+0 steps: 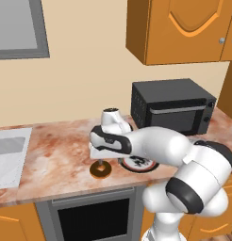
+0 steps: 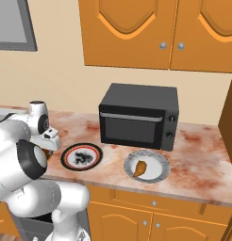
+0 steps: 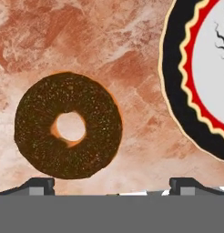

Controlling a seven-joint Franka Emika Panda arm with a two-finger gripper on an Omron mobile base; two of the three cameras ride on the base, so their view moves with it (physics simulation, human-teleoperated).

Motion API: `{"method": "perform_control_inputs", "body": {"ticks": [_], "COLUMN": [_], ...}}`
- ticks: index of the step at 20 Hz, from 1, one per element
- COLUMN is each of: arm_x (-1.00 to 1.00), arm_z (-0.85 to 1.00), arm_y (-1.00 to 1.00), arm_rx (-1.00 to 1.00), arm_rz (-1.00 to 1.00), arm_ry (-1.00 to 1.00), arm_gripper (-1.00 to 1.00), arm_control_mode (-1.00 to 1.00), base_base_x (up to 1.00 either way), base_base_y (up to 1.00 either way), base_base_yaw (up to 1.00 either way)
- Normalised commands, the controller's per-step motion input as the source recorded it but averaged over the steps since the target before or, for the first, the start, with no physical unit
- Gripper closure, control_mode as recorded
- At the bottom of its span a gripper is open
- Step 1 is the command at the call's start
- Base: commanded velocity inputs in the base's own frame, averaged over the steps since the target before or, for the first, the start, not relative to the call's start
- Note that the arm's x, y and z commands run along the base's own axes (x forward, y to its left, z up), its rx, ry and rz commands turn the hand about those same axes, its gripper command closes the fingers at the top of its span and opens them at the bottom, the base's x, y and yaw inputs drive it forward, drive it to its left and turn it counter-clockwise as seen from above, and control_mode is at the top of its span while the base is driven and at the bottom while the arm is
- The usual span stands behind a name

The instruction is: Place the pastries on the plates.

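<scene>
**Doughnut on the counter, croissant on the pale plate**

At the left of the left base view a sink (image 1: 7,155) is set into the marbled counter (image 1: 56,155). Near the centre of that frame the gripper (image 1: 100,162) hangs just above the glazed ring doughnut (image 1: 100,170), which lies on bare counter just beside the black-rimmed plate (image 1: 136,164). In the hand view the doughnut (image 3: 68,125) sits left of centre, and the plate's black rim (image 3: 175,86) curves down the right side, apart from it. The two fingertips (image 3: 41,185) stand wide apart at the bottom of that view, nothing between them; the jaws are open.

In the right base view the black-rimmed plate (image 2: 81,156) holds nothing. To its right, at frame centre, the pale grey-white plate (image 2: 158,165) carries the golden croissant piece (image 2: 140,168). Behind both plates stands a black microwave (image 2: 139,116), with orange wall cabinets (image 2: 155,33) across the top of the frame.
</scene>
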Motion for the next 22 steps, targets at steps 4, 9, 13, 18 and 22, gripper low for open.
{"method": "perform_control_inputs", "body": {"ticks": [4,9,13,18,22], "arm_x": [0.14,0.11,0.03,0.00,0.00], "arm_z": [-0.18,-0.19,-0.18,-0.19,-0.18], "arm_y": [0.02,0.00,0.01,0.00,0.01], "arm_rx": [0.00,0.00,0.00,0.00,0.00], "arm_rz": [0.00,0.00,0.00,0.00,0.00], "arm_ry": [0.00,0.00,0.00,0.00,0.00], "arm_gripper": [-1.00,-1.00,-1.00,-1.00,-1.00], "arm_control_mode": [-1.00,-1.00,-1.00,-1.00,-1.00], "base_base_x": [0.00,0.00,0.00,0.00,0.00], "base_base_y": [0.00,0.00,0.00,0.00,0.00], "base_base_yaw": [0.00,0.00,0.00,0.00,0.00]}}
